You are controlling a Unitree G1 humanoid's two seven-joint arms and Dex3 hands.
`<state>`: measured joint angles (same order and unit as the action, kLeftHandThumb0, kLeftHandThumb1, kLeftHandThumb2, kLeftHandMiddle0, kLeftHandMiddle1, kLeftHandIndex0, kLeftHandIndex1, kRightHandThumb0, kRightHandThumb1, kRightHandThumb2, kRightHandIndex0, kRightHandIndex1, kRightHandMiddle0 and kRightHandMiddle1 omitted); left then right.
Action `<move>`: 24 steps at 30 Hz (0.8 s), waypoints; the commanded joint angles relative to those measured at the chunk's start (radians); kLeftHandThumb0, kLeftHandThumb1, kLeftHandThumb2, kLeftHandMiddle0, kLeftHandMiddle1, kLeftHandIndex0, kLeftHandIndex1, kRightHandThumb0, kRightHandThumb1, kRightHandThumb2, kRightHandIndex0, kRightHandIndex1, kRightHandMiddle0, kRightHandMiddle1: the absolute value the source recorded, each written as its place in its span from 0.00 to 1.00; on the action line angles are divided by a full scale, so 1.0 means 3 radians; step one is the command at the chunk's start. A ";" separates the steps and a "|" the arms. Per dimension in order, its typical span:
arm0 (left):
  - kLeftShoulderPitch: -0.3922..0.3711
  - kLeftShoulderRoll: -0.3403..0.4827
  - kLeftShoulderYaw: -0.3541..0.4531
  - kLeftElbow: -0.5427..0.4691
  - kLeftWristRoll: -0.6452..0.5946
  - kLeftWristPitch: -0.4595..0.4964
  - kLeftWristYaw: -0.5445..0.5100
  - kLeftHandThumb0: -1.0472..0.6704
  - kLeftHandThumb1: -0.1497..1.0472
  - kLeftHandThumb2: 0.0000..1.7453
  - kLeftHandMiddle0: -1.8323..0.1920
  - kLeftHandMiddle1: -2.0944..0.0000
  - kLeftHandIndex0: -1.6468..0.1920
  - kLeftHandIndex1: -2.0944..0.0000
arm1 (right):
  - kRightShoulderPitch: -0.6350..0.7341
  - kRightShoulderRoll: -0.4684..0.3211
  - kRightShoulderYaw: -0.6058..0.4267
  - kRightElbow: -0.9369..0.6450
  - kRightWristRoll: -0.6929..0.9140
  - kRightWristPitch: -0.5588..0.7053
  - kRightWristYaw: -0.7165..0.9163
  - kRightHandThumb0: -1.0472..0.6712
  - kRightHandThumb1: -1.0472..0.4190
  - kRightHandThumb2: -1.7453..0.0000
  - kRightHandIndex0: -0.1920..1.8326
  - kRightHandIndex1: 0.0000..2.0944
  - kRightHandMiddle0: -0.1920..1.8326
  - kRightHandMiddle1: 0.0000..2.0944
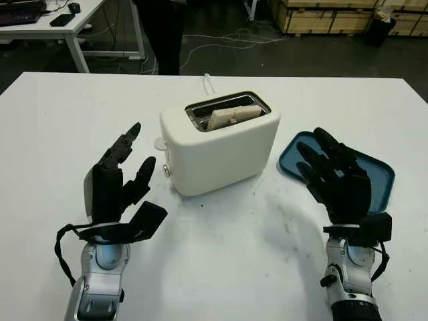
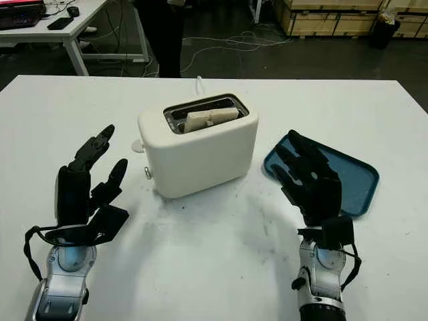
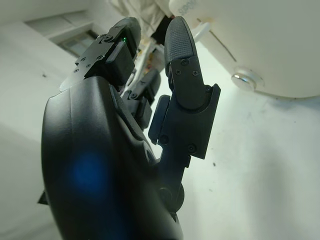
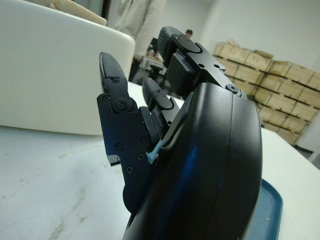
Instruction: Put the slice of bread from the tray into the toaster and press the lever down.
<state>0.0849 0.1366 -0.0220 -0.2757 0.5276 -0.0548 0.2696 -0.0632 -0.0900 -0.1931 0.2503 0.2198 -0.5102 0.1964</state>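
Now the left hand [image 1: 120, 180] is open and holds nothing, low over the table [image 1: 60, 120], just beside the toaster's near left end. On that end sits a small silver knob [image 1: 166, 170], close to the left fingers [image 1: 127, 142]; the lever is probably there, so this hand is nearer. The toaster [image 1: 221, 144] stands in the middle, with the bread [image 1: 233, 115] already in its slot. The right hand [image 1: 338, 177] is open over the blue tray [image 1: 381, 175].

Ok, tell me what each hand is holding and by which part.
Nothing is held. The left hand is open beside the toaster; the right hand is open over the tray. The bread sits in the toaster slot.
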 commanded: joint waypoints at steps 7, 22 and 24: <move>-0.0126 0.0370 0.0174 -0.0179 0.0204 -0.0059 -0.0105 0.45 0.83 0.02 0.49 0.72 0.43 0.93 | -0.0006 0.0031 -0.0007 -0.0062 -0.0019 0.0051 -0.0092 0.50 0.09 0.96 0.41 0.03 0.40 0.01; -0.0696 0.1713 0.0429 0.0111 0.0252 -0.0707 -0.0842 0.52 0.64 0.00 0.36 0.63 0.20 0.95 | -0.0009 0.0046 0.0007 -0.0060 -0.0016 0.0045 -0.0103 0.48 0.09 0.96 0.44 0.02 0.43 0.01; -0.0790 0.1800 0.0401 0.0231 0.0260 -0.0864 -0.0854 0.52 0.62 0.00 0.34 0.64 0.19 0.96 | -0.0002 0.0050 0.0010 -0.0074 -0.0005 0.0050 -0.0096 0.47 0.09 0.97 0.44 0.02 0.43 0.01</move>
<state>-0.1291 0.6551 0.1063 -0.2252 0.6067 -0.2873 0.0233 -0.0642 -0.0824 -0.1904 0.2380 0.2174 -0.5024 0.1717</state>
